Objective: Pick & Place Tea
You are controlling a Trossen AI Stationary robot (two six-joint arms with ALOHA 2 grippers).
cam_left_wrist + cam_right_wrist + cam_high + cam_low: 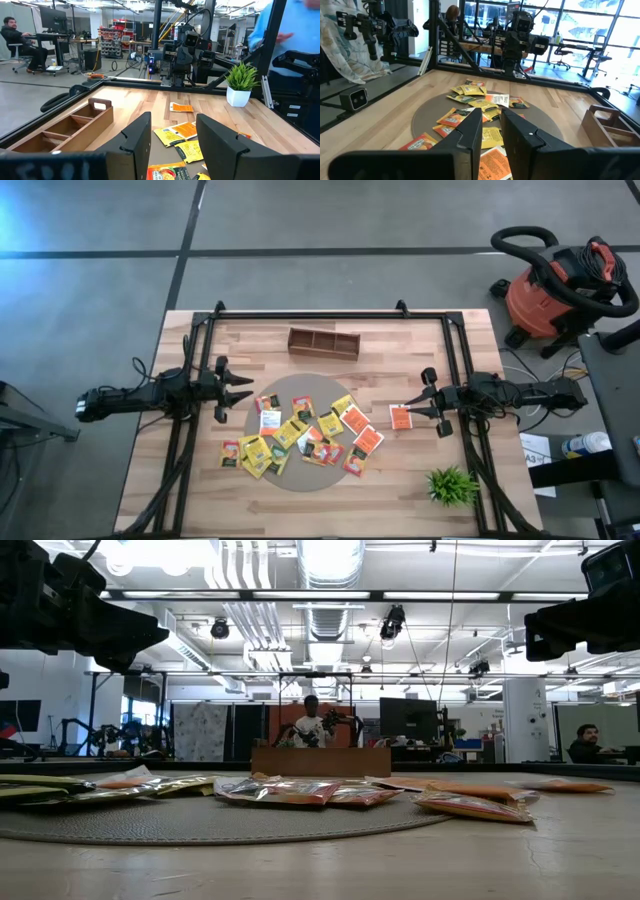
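Several yellow, orange-red and white tea packets (300,435) lie flat in a loose heap on a round grey mat (300,480) at the table's middle. One orange packet (401,417) lies apart on the wood to the right of the mat, under the tips of my right gripper (412,412). That gripper hovers level above the table, its fingers (470,130) a little apart with nothing between them. My left gripper (245,388) hovers level at the mat's left edge, partly open and empty, fingers (137,137) pointing at the heap (182,142).
A brown wooden divided tray (323,342) stands at the table's far side, behind the mat. A small green plant (452,485) in a white pot stands near the front right corner. A black frame (330,313) runs round the table. A person's blue sleeve (295,30) shows beyond the right edge.
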